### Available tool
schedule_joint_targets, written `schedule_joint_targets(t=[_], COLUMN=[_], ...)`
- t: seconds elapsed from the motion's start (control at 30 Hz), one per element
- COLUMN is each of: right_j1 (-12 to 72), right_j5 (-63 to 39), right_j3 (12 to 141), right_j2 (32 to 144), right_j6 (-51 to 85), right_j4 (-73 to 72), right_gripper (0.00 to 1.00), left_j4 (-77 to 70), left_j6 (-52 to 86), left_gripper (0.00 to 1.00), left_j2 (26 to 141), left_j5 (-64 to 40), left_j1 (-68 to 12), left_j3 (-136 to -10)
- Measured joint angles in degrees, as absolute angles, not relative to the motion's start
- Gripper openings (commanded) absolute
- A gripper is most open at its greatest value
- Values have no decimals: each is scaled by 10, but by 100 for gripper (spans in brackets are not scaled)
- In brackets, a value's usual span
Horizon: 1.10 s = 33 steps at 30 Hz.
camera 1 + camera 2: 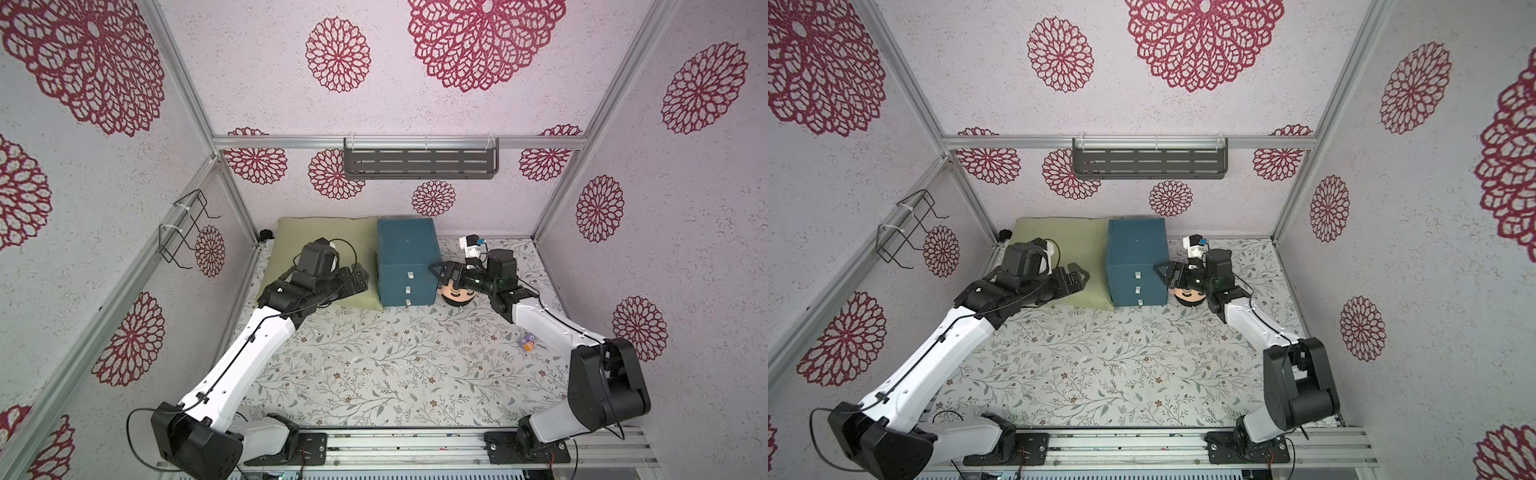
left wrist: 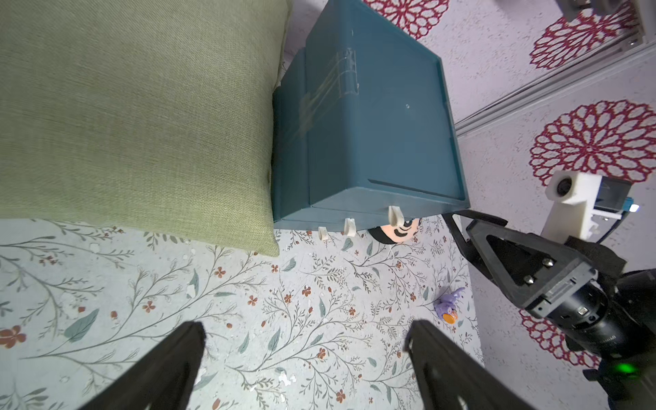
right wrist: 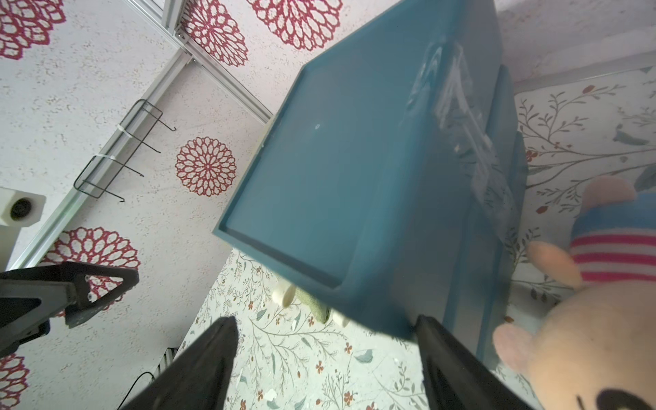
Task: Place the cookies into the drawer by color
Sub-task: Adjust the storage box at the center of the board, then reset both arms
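Dark teal-blue box-shaped drawer chest stands between the two claws; right gripper, jaws spread and empty, hangs at its front right corner; left gripper, likewise spread, hovers just beside its opposite side, above the green fabric cushion.

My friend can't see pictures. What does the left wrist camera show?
A dark teal drawer chest, all three drawers shut, stands beside a green cushion on a flowery tablecloth. The left gripper hangs open, holding nothing.
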<state>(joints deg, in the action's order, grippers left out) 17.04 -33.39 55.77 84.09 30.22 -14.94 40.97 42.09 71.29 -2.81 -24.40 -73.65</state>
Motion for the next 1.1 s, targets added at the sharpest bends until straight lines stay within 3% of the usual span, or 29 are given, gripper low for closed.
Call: schedule_joint_targets(t=[0.1, 0.53, 0.77, 0.93, 1.1], right_j1=[174, 175, 175, 175, 168], right_j5=[-314, -194, -128, -76, -3], right_j3=[538, 387, 293, 230, 201], right_j2=[794, 519, 357, 310, 339], right_j6=[288, 234, 207, 175, 129], right_j4=[-131, -40, -10, -24, -65], right_gripper=[99, 99, 99, 99, 99], left_j4=[411, 417, 411, 382, 319], left_j6=[426, 442, 446, 424, 371], left_gripper=[97, 97, 97, 97, 97], left_j2=[673, 456, 402, 395, 435], left_j5=[-4, 116, 161, 218, 276], left_j1=[-245, -262, -262, -262, -240], left_j3=[-717, -585, -495, -424, -395])
